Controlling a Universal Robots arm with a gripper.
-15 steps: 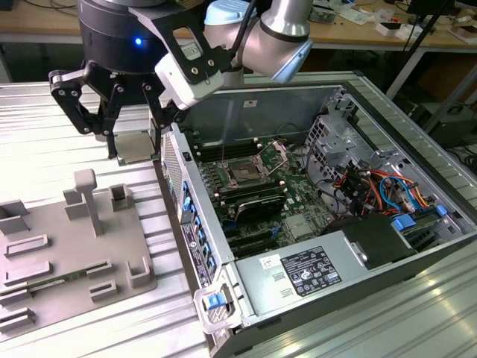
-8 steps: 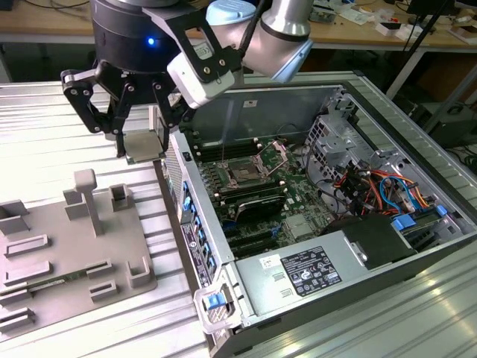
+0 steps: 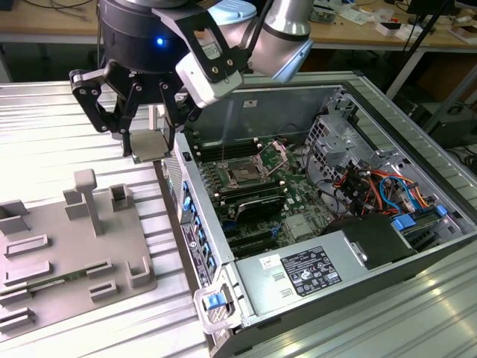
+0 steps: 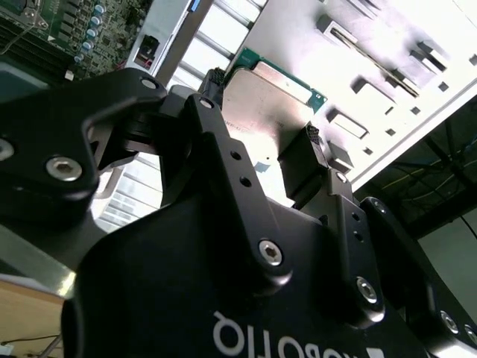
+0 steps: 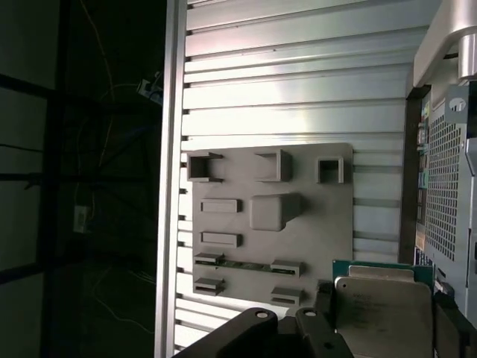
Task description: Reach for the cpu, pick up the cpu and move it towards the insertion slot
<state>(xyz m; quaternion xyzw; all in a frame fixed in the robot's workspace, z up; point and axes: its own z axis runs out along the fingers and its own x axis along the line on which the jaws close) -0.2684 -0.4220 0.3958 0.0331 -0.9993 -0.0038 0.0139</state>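
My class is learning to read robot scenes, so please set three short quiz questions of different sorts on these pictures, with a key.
1. True or false: the black gripper grips the thin square silvery CPU chip.
2. Multiple choice: the chip is (A) seated in the socket, (B) in the air by the case's side wall, (C) lying on the tray.
3. Fill in: the square metal-framed processor socket sits on the green ____ inside the open computer case.

Key
1. True; fingers press its opposite edges.
2. B; the grey plastic tray lies below, toward the exterior view's left.
3. Circuit board.
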